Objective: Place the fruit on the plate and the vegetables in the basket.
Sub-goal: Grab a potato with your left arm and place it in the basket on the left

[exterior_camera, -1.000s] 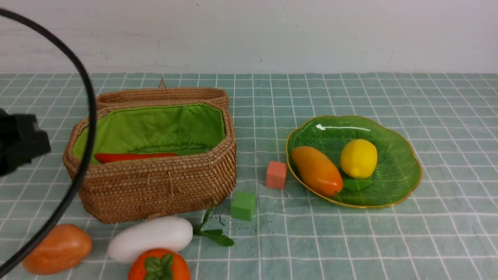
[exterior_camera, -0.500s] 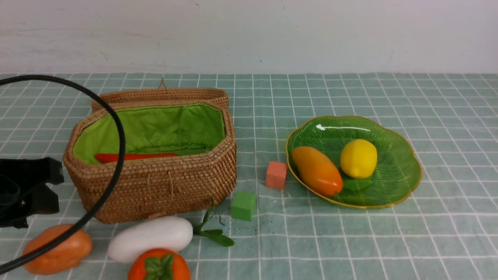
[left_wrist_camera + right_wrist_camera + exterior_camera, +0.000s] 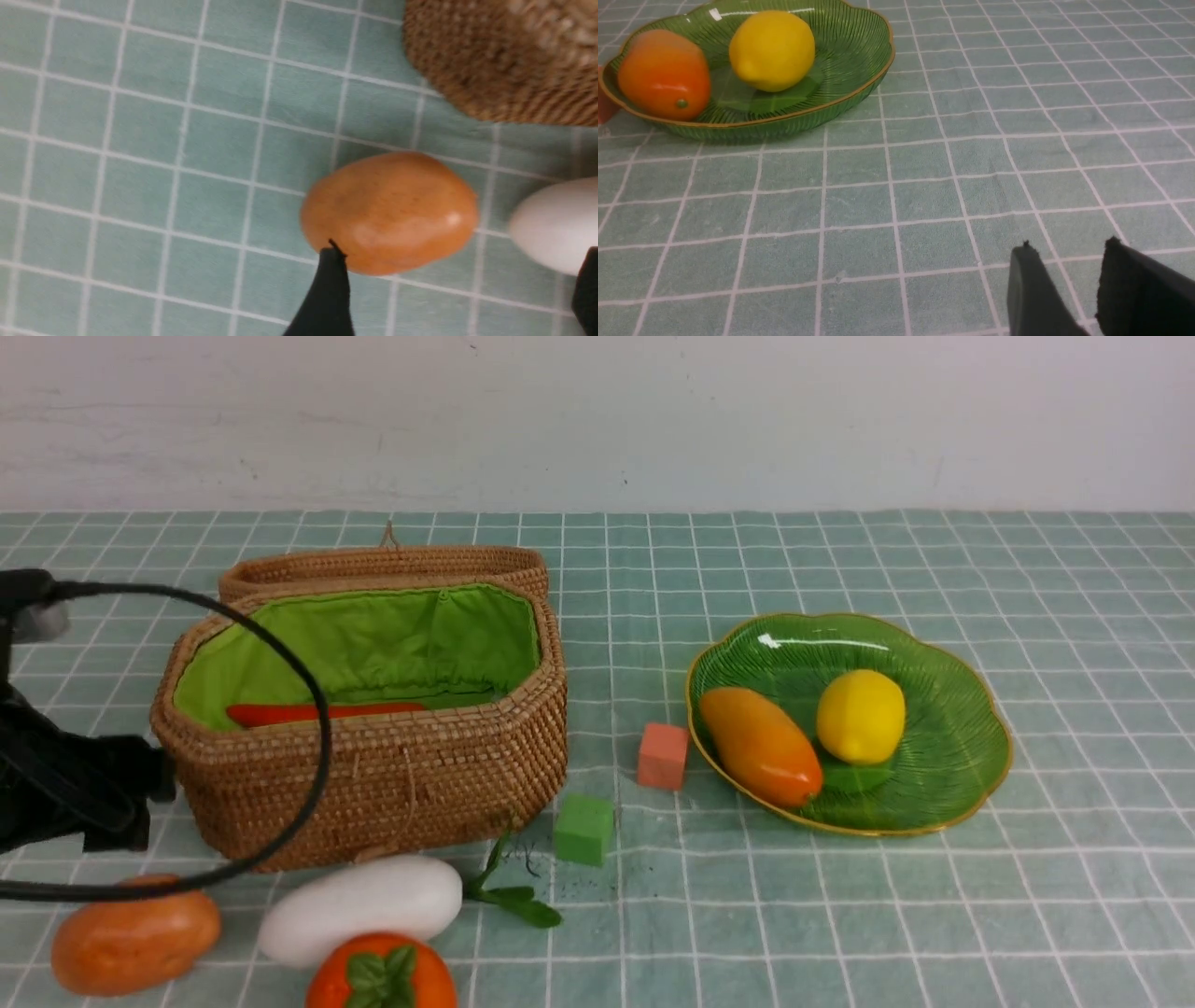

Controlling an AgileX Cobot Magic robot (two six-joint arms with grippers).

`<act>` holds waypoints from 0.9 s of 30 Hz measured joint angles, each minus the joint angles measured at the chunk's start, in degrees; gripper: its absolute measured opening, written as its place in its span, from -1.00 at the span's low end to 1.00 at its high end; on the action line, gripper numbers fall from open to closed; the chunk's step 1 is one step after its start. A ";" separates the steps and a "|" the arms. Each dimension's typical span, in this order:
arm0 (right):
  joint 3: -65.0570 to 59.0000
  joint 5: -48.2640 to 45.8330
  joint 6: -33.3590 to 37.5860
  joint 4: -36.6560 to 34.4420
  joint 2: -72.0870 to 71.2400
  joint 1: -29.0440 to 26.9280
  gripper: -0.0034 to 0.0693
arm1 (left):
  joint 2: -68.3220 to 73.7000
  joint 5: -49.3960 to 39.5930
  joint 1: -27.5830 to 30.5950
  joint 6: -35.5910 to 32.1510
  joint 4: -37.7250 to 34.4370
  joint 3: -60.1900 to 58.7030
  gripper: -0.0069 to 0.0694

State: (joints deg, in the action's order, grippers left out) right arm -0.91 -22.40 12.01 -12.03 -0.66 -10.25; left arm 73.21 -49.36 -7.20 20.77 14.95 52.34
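Lower than a second earlier, the left gripper had sunk beside the basket's left end, jaws spread wide and empty. The potato lay on the cloth in front of the basket's left corner, just under that gripper, both fingertips still well above it and the white radish: probably a straddle for closing across it. The persimmon sat unsorted in front of the basket. Right of the basket, the plate held mango and lemon; the right gripper hung over bare cloth, narrowly parted, empty.
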 joint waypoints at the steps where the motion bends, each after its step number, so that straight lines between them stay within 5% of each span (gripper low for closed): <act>1: 0.00 0.00 0.00 0.00 0.00 0.00 -0.26 | 1.22 0.16 0.00 -3.57 0.07 0.00 0.77; 6: 0.00 0.00 0.00 0.00 0.00 0.00 -0.25 | 4.79 1.37 0.00 -12.01 0.07 0.00 0.68; 14: 0.00 0.00 0.00 0.06 0.00 0.00 -0.25 | 5.78 6.06 0.00 -11.82 3.75 -3.62 0.93; 27: 0.00 0.00 0.00 0.06 0.00 0.00 -0.25 | 11.36 19.21 0.05 -7.18 12.52 -13.27 0.94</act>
State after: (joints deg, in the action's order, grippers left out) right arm -0.91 -22.40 12.01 -11.97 -0.66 -10.25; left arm 84.58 -30.15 -7.15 13.59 27.47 39.07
